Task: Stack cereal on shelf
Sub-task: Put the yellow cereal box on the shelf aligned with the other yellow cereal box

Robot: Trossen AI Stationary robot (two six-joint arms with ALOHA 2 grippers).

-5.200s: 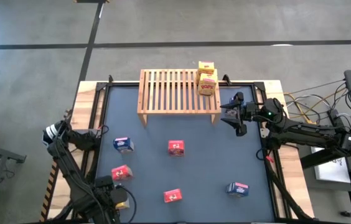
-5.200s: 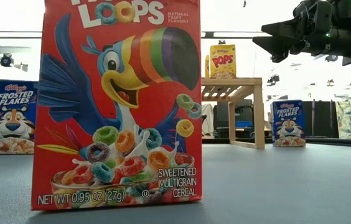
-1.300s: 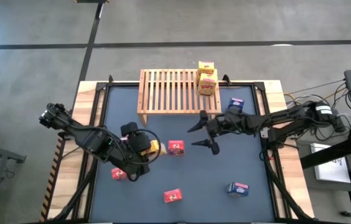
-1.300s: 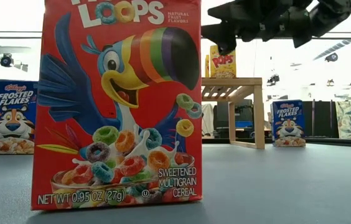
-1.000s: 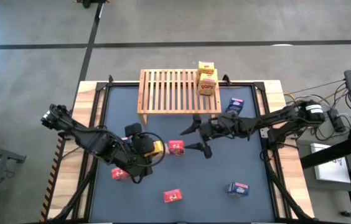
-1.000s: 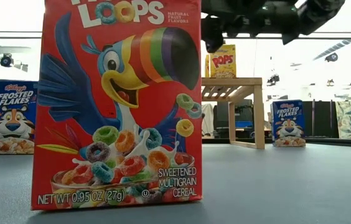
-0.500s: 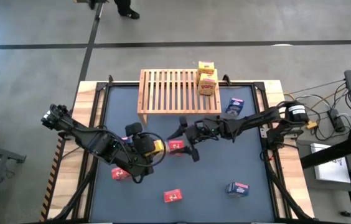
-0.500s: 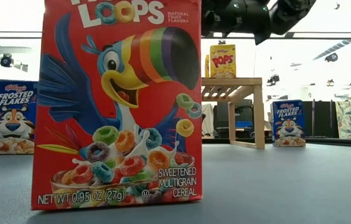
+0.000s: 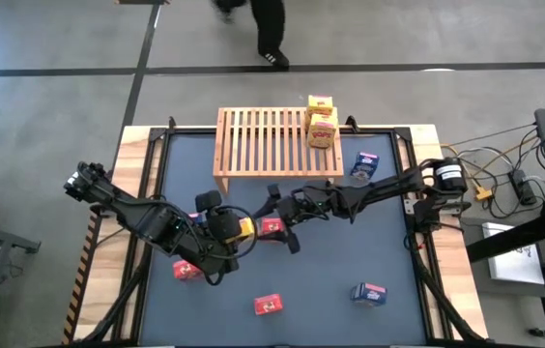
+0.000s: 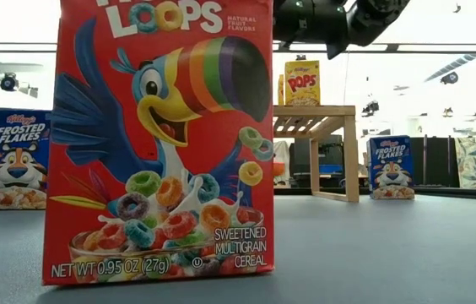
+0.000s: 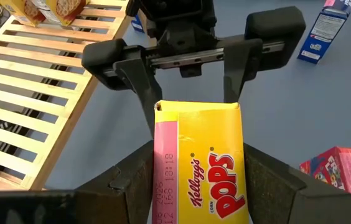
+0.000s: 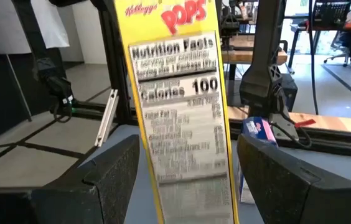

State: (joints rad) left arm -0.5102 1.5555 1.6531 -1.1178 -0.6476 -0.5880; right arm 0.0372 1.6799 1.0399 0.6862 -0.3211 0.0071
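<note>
From above, the wooden shelf (image 9: 278,142) stood at the far edge of the dark mat (image 9: 388,251), with two yellow cereal boxes (image 9: 321,124) at its right end. The left gripper (image 9: 237,230) was over the mat in front of the shelf, clamped on a third yellow box (image 9: 243,229). The right gripper (image 9: 279,218) reached in from the right, its fingers spread wide around that same yellow box. Two red boxes (image 9: 268,305) lay nearer the front, one (image 9: 185,271) partly under the left arm. One blue box (image 9: 364,165) stood right of the shelf, another (image 9: 369,293) near the front right corner. A person's legs (image 9: 264,27) showed on the floor beyond the table.

In the low view, a red Froot Loops box (image 10: 159,139) filled the foreground, with blue Frosted Flakes boxes far left (image 10: 20,158) and far right (image 10: 389,167). A yellow Pops box (image 10: 302,84) stood on the shelf (image 10: 318,121), and a dark arm hung at the top of the picture.

In the left wrist view, the left fingers (image 11: 274,180) pressed both sides of the yellow Pops box (image 11: 200,164). The right gripper (image 11: 188,93) faced it with jaws apart, and the shelf slats (image 11: 35,93) lay alongside.

In the right wrist view, the right fingers (image 12: 107,180) stood apart on either side of the yellow box's nutrition panel (image 12: 178,106), not touching it.
</note>
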